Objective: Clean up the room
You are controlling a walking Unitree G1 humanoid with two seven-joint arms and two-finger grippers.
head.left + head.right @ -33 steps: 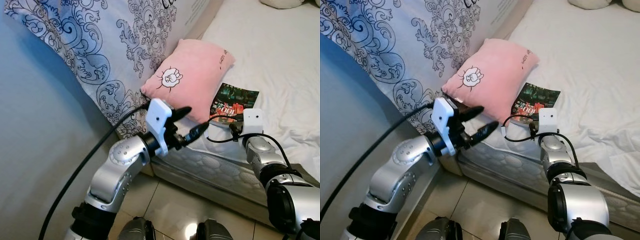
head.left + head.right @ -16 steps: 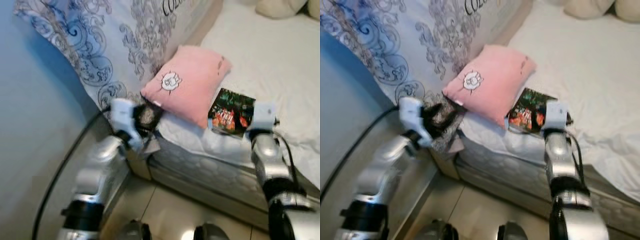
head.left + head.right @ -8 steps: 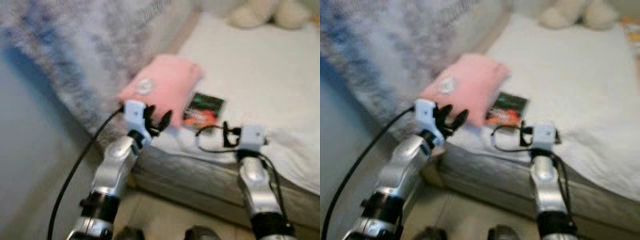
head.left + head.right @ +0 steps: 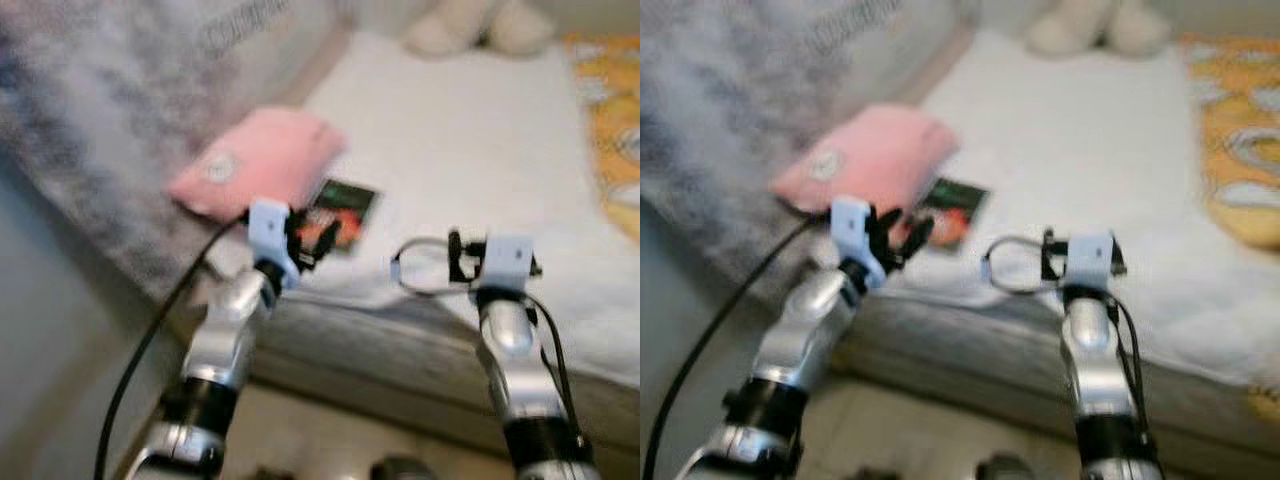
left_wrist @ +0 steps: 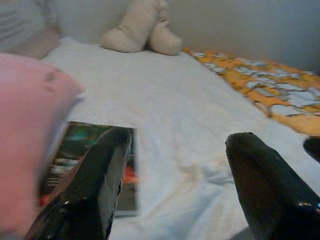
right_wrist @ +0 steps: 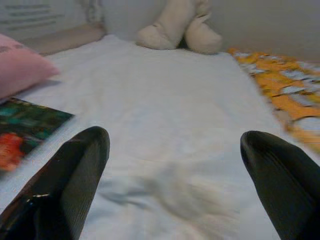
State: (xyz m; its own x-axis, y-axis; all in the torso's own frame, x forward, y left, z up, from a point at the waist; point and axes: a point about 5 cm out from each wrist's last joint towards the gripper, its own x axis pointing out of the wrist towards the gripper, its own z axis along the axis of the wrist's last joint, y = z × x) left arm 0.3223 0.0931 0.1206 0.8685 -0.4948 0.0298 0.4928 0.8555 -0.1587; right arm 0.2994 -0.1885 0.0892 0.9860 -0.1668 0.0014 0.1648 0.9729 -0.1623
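A pink pillow [image 4: 255, 165] lies on the white bed [image 4: 450, 140] near its left edge, with a dark, colourful book [image 4: 340, 208] flat on the sheet just to its right. My left gripper [image 4: 315, 238] hangs open at the mattress edge, right in front of the book, with nothing between its fingers [image 5: 107, 165]. The book [image 5: 80, 160] and pillow [image 5: 25, 125] sit close ahead of it. My right gripper [image 6: 175, 135] is open over the bare sheet further right, also holding nothing. The head views are blurred.
A cream plush toy [image 4: 470, 25] sits at the far end of the bed. An orange patterned blanket [image 4: 610, 130] covers the bed's right side. A blue-patterned fabric [image 4: 90, 90] drapes at the left. Pale tiled floor [image 4: 330, 440] lies below the mattress edge.
The camera has swung right along the bed, bringing the plush toy and orange blanket into view. My left gripper went from under the pillow's corner to in front of the book.
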